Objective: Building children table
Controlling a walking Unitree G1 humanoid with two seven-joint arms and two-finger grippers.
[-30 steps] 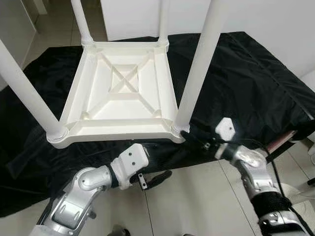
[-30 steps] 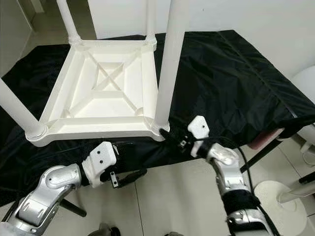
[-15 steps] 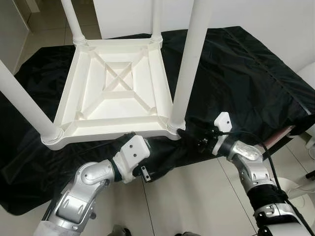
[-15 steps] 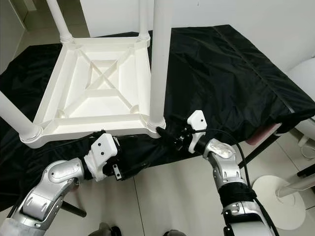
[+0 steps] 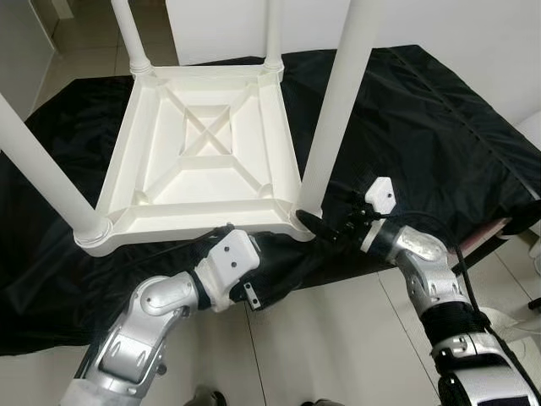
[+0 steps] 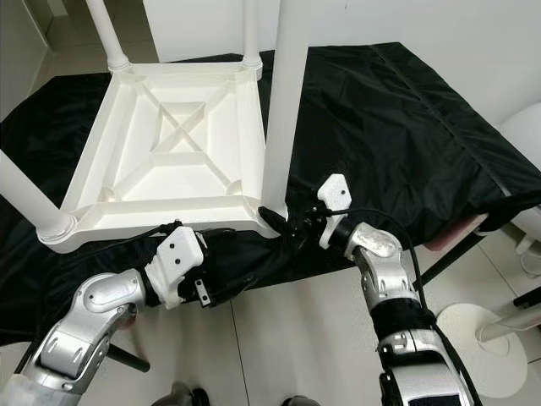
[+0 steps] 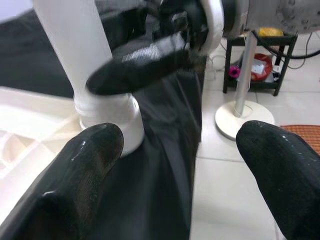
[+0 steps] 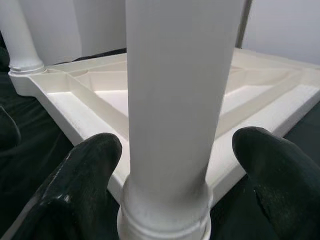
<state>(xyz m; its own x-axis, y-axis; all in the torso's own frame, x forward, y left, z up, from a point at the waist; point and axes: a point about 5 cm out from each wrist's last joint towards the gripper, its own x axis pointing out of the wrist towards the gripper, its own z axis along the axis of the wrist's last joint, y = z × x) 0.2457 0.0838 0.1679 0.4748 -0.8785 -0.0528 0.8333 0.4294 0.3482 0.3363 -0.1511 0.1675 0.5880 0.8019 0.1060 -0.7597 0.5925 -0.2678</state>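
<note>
One upright table leg (image 8: 170,110) | between spread right gripper (image 8: 175,165) fingers, nearer arm | left gripper (image 7: 175,165) wide, beside collar

I'm seeing a black cloth (image 5: 423,110) lying across the work surface from nine to three o'clock, a white round stand base (image 6: 469,330) sitting on the tiled floor (image 6: 313,338) at four o'clock.

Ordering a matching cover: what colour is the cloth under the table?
Plain black cloth, clearest in the left eye view.
</note>
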